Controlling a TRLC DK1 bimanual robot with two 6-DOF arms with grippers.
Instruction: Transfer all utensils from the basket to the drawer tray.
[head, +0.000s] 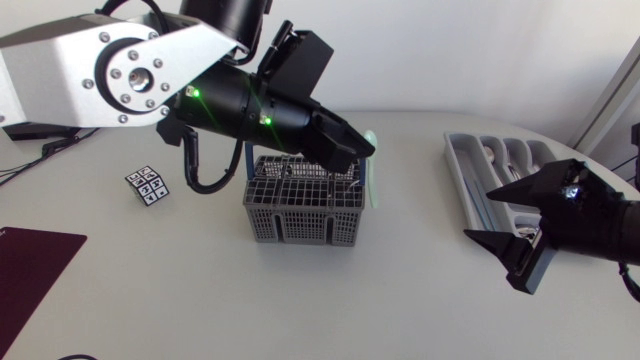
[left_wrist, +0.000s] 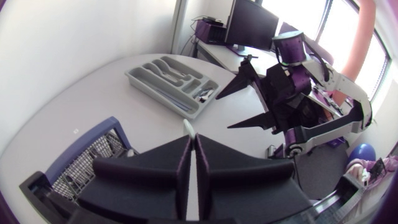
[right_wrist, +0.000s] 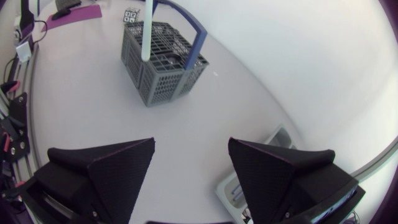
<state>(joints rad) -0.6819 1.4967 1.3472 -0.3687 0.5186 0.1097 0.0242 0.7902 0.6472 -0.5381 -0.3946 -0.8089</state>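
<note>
The grey wire basket (head: 303, 208) with a blue handle stands mid-table. My left gripper (head: 364, 150) hangs over its right rim, shut on a thin pale green utensil (head: 373, 180) that points down beside the basket. In the left wrist view the utensil (left_wrist: 188, 129) pokes out between the closed fingers (left_wrist: 191, 142), with the basket (left_wrist: 84, 163) to the left of them. The grey drawer tray (head: 470, 185) lies at the right and holds some cutlery. My right gripper (head: 478, 215) is open just in front of the tray, nothing between its fingers (right_wrist: 112, 163); it faces the basket (right_wrist: 163, 62).
A small black-and-white patterned cube (head: 147, 185) sits left of the basket. A dark maroon mat (head: 30, 270) lies at the front left corner. The right arm's open gripper (left_wrist: 224, 112) stands at the tray's front edge.
</note>
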